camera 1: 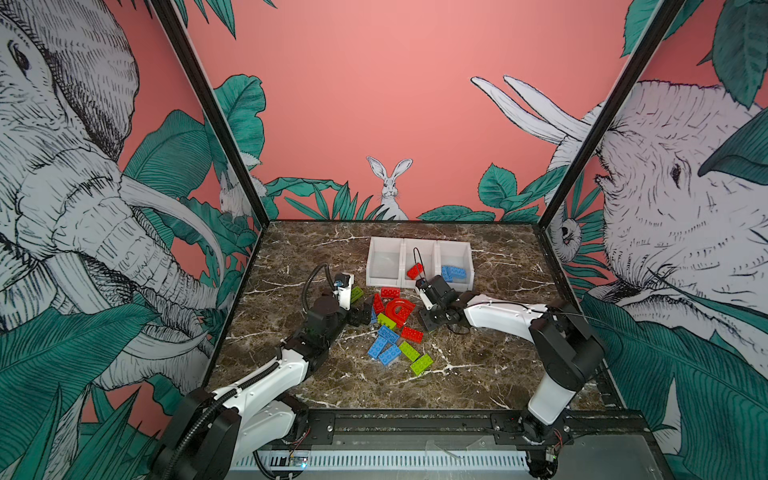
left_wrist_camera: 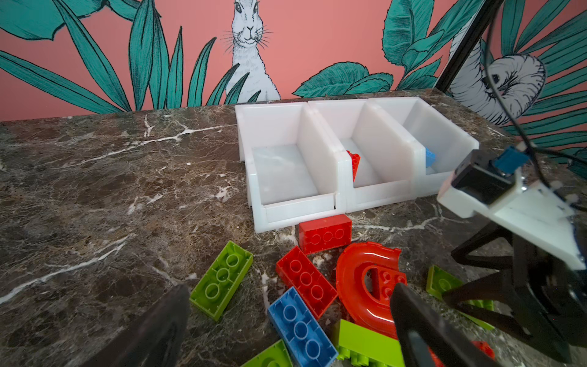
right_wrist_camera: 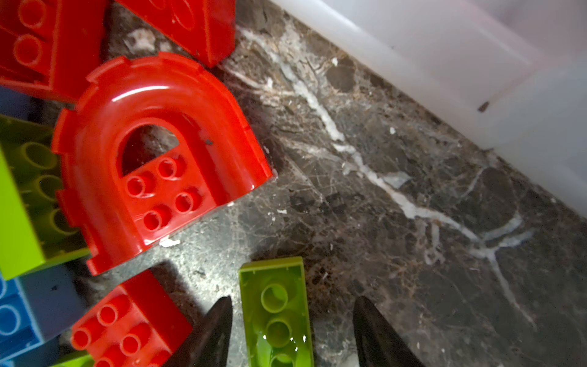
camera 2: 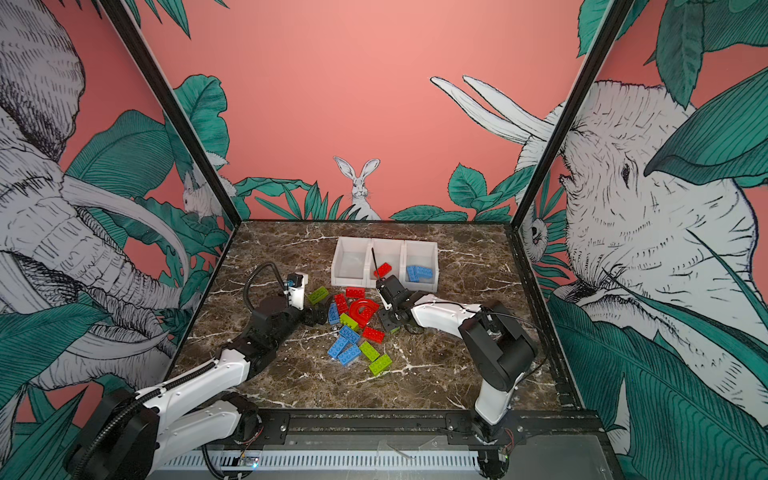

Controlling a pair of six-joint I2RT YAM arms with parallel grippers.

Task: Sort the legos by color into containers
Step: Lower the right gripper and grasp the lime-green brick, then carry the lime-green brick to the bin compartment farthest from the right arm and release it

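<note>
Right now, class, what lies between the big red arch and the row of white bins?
One red brick, lying on the table close to the bins, beyond the arch. The left wrist view shows it best; both top views agree.

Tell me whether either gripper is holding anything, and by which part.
Nothing is held. The right gripper stands open astride a lime green brick, with gaps on both sides. The left gripper is open at the pile.

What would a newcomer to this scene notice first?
The bright heap of red, blue and lime green bricks on the marble table, a big red arch piece among them. Behind it stand three white bins: one red brick in the middle bin, blue bricks in the right one, the left one empty.
</note>
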